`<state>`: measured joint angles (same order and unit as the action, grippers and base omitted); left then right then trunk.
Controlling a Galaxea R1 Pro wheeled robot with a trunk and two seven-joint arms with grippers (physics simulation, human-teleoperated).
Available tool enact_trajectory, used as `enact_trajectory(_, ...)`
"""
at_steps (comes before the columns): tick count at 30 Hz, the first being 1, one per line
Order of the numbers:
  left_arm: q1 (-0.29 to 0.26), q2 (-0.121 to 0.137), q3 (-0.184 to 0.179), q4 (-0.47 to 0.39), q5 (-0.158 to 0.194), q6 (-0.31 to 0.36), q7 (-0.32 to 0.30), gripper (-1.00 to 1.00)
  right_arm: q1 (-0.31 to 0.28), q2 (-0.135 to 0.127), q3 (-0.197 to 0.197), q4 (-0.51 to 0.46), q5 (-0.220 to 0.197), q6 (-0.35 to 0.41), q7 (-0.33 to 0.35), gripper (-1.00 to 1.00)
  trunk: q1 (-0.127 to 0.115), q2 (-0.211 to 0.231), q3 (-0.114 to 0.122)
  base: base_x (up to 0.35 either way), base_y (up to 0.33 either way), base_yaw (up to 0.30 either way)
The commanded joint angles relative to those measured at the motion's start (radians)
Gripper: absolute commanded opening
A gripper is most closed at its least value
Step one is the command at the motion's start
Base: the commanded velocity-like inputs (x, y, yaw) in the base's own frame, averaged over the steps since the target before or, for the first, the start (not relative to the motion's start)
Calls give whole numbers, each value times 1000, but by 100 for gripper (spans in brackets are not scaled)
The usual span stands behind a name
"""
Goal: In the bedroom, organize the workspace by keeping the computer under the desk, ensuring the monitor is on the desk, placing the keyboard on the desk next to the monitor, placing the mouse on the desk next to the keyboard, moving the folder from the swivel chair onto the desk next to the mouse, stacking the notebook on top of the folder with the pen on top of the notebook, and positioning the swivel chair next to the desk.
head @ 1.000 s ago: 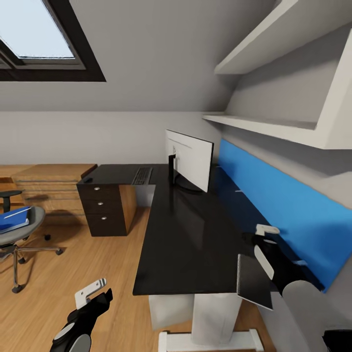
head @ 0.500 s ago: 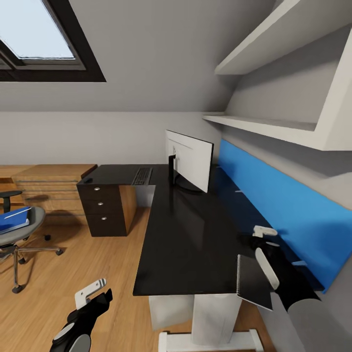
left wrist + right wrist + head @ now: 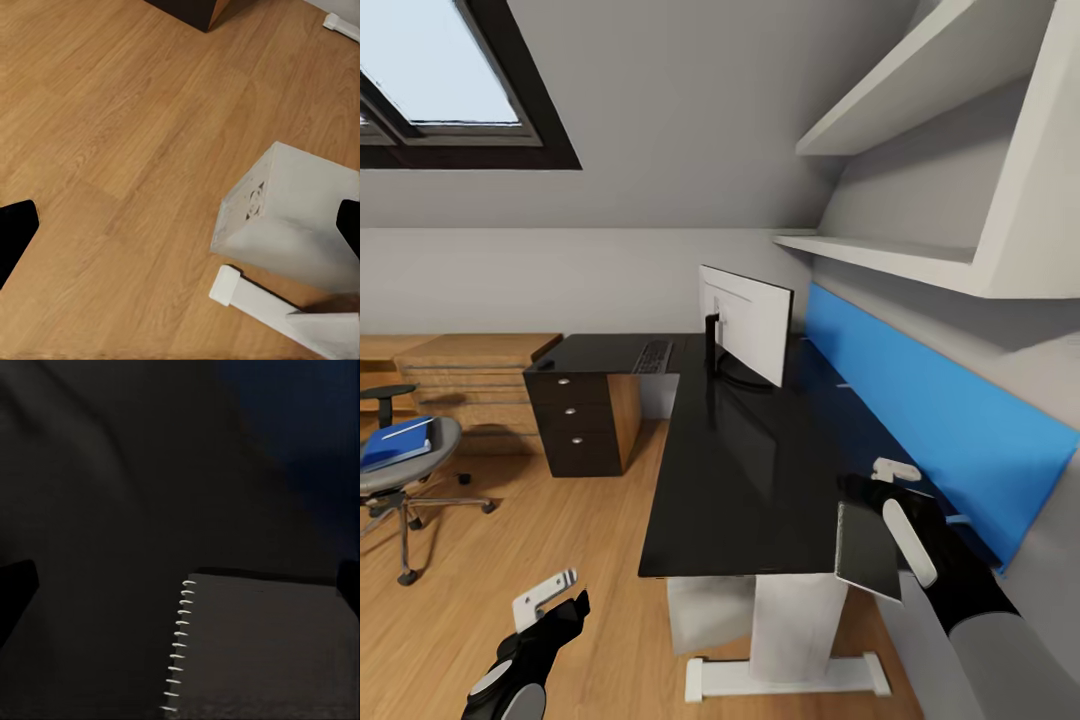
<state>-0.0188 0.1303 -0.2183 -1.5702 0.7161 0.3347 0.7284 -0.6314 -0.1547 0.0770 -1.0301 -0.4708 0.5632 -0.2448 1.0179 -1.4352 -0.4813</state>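
Head view, lower right: right fingers are open and empty above the notebook on the tabletop; the folder must come first.

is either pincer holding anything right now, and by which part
The right pincer is open and empty above the grey notebook, which lies on the desk's near corner. The left pincer is open and holds nothing.

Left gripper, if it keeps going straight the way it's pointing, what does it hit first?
Most likely the wooden floor, which sits dead ahead of the left gripper. The computer lies just off to one side, though depth is hard to judge.
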Motion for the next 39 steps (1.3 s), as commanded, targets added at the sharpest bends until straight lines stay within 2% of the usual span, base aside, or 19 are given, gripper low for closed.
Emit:
enact_trajectory(1,-1,0,-2,-1,5,3,8,100,-1,0,3,-2,-12,-1,-10,100,-1,-1,-1,-328,0,0)
enact_trajectory(4,-1,0,-2,-1,5,3,8,100,-1,1,-6,-2,-13,-2,-11,100,-1,-1,-1,-331,0,0)
enact_trajectory(6,-1,0,-3,-1,5,3,7,100,-1,0,-33,0,-15,-2,-9,100,-1,-1,-1,-335,0,0)
enact_trajectory(10,-1,0,-3,-1,5,3,7,100,1,-1,-36,4,-16,-3,-6,100,-1,-1,-1,-335,0,0)
enact_trajectory(11,-1,0,-3,-2,5,3,7,100,15,-4,-42,8,-74,-4,-2,100,-1,-1,-1,-334,0,0)
enact_trajectory(14,0,0,-3,-1,5,3,7,100,18,-7,-46,8,-130,-5,-1,100,-1,-1,-1,-326,0,0)
enact_trajectory(15,-1,0,-3,-2,5,3,7,100,19,-12,-47,9,-169,-5,0,100,-1,-1,-1,-291,0,0)
enact_trajectory(20,-1,0,-2,-2,6,3,7,100,25,-34,-49,24,-278,-4,12,100,-1,-1,-1,-154,0,0)
enact_trajectory(21,-1,0,-2,-2,6,2,7,100,29,-42,-52,36,-318,-2,25,100,-1,-1,-1,-53,0,0)
enact_trajectory(24,-1,0,-2,-4,7,2,7,100,32,-58,-62,59,-386,1,51,100,-1,-1,-1,-34,0,0)
enact_trajectory(25,-1,0,-2,-6,8,2,7,100,33,-71,-69,78,-435,4,71,100,-1,-1,-1,-17,0,0)
enact_trajectory(27,-1,0,-3,-7,8,1,7,100,33,-84,-73,97,-487,8,92,100,-1,-1,-1,-12,0,0)
enact_trajectory(28,-1,-1,-4,-8,9,1,6,100,34,-112,-78,133,-583,28,131,100,-1,-1,-1,-5,0,0)
enact_trajectory(29,-1,-1,-4,-8,9,1,7,100,34,-125,-80,149,-623,41,150,100,-1,-1,-1,-3,0,0)
enact_trajectory(32,-1,-1,-4,-8,9,0,7,100,35,-152,-82,173,-680,58,188,100,-1,-1,-1,-2,0,0)
enact_trajectory(36,-1,-1,-4,-8,9,0,8,100,35,-177,-84,205,-713,67,249,100,15,-29,-14,0,0,0)
enact_trajectory(39,-1,-2,-4,-8,9,0,8,100,35,-187,-85,216,-720,69,283,100,26,-50,-23,0,0,0)
